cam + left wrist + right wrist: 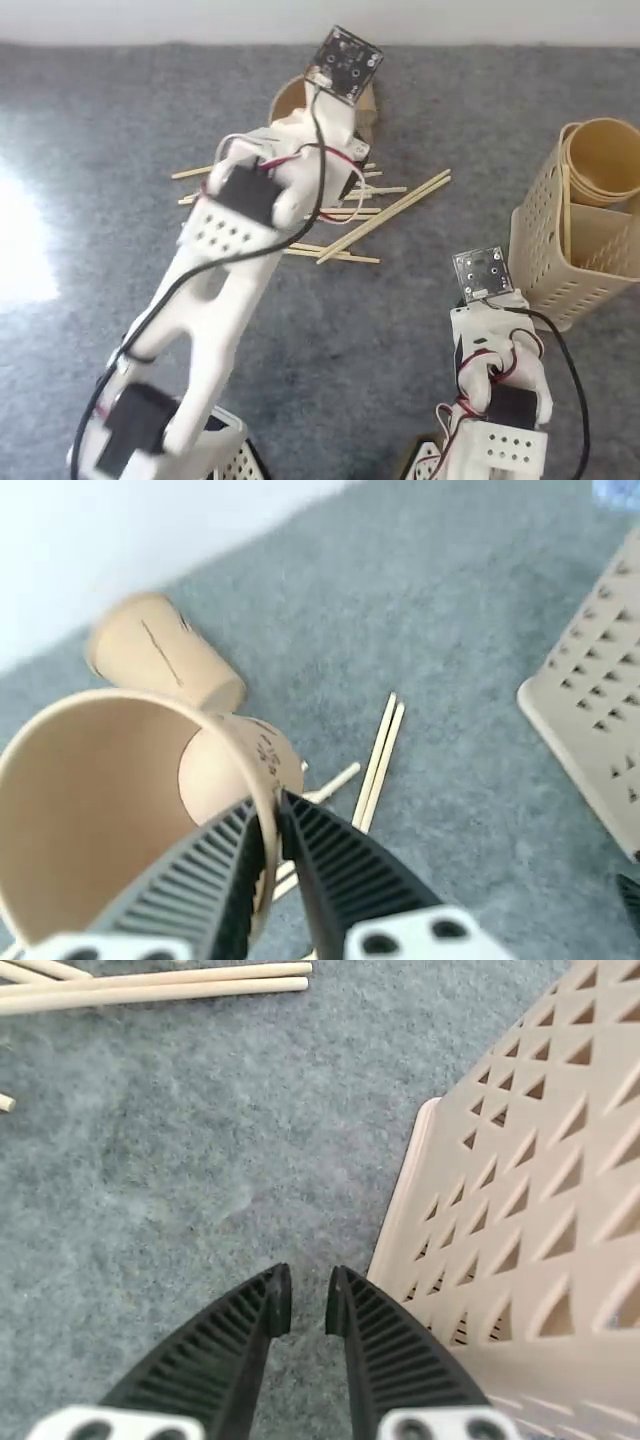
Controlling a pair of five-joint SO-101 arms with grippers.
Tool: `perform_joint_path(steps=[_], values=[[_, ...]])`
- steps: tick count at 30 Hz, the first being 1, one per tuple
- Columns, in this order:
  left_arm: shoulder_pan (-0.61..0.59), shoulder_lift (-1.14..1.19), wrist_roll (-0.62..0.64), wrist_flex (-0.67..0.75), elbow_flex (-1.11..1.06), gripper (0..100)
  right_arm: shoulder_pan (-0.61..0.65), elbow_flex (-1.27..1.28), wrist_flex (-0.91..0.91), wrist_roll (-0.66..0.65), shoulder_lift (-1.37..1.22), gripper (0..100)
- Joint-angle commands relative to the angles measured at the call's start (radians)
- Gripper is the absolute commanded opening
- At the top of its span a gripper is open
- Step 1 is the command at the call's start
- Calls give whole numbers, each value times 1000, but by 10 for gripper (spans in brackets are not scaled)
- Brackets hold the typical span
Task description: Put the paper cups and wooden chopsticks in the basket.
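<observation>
My left gripper is shut on the rim of a tan paper cup, its wall pinched between the fingers. In the high view that cup peeks out from under the left arm at the back of the table. Two more paper cups lie on their sides just beyond the held one. Wooden chopsticks lie scattered on the grey carpet at mid-table; a pair of chopsticks shows past the fingers. The beige perforated basket stands at the right with stacked cups inside. My right gripper hangs slightly open and empty beside the basket wall.
A perforated part of my own arm sits at the front edge near the left arm's base. Open grey carpet lies to the left and between the chopsticks and the basket.
</observation>
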State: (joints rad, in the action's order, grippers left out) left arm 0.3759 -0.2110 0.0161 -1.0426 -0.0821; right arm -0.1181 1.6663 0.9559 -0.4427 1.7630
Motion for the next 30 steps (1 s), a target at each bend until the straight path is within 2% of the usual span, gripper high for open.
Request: perform_joint_path(steps=[1, 7, 14, 18, 24, 27, 30], values=[[0, -176, -74, -68, 41, 13, -5, 12, -42, 6, 5, 72], [9, -301, -140, -252, 45, 13, -4, 15, -45, 6, 5, 72], [157, -371, -181, -284, 108, 12, -5, -12, -13, 5, 5, 72], [183, -371, -184, -351, 191, 12, -8, -276, 107, -3, 5, 72], [183, -379, -187, -474, 214, 12, -28, -738, 338, -83, -7, 76], [183, -381, -187, -483, 217, 12, -97, -798, 358, -124, -8, 78], [189, -381, -183, -491, 251, 12, -186, -807, 349, -195, -31, 121]])
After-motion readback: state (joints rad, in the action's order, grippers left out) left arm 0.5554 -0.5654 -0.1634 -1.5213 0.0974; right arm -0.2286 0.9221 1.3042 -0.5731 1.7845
